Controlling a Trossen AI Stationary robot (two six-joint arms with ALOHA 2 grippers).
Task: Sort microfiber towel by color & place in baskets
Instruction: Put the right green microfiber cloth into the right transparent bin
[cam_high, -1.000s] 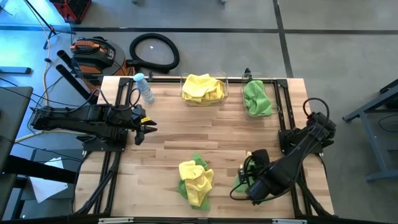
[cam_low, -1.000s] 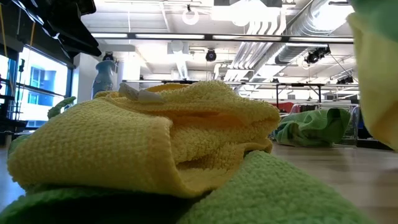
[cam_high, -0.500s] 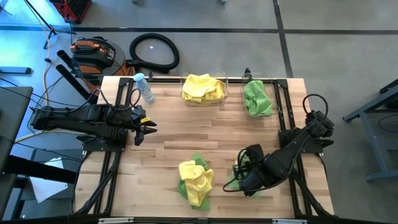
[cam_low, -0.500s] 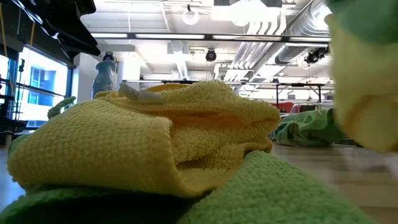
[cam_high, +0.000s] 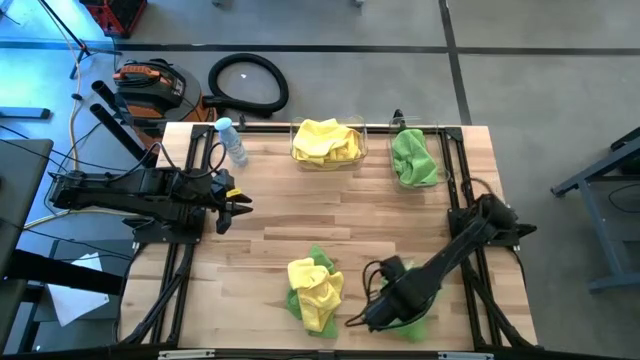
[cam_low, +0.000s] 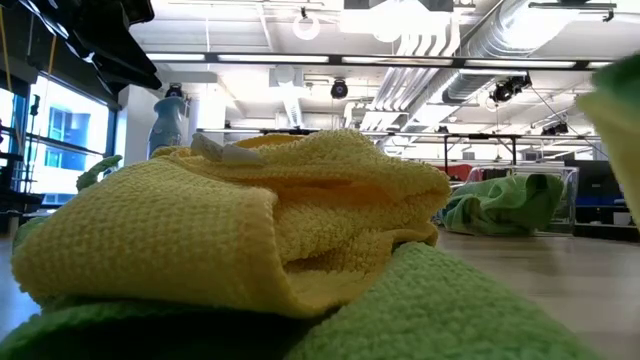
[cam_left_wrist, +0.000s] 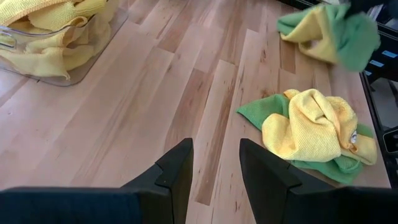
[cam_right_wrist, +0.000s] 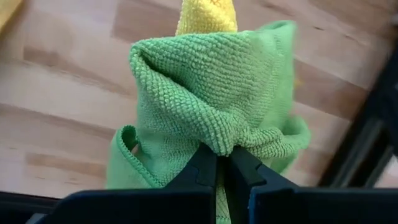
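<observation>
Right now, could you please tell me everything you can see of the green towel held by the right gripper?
The green towel is a looped microfiber cloth, bunched into a peak where the right gripper is shut on a fold of it. It hangs crumpled over the wooden table near the front edge, right of the loose pile. A yellow towel shows behind it, apparently moving along with it.
</observation>
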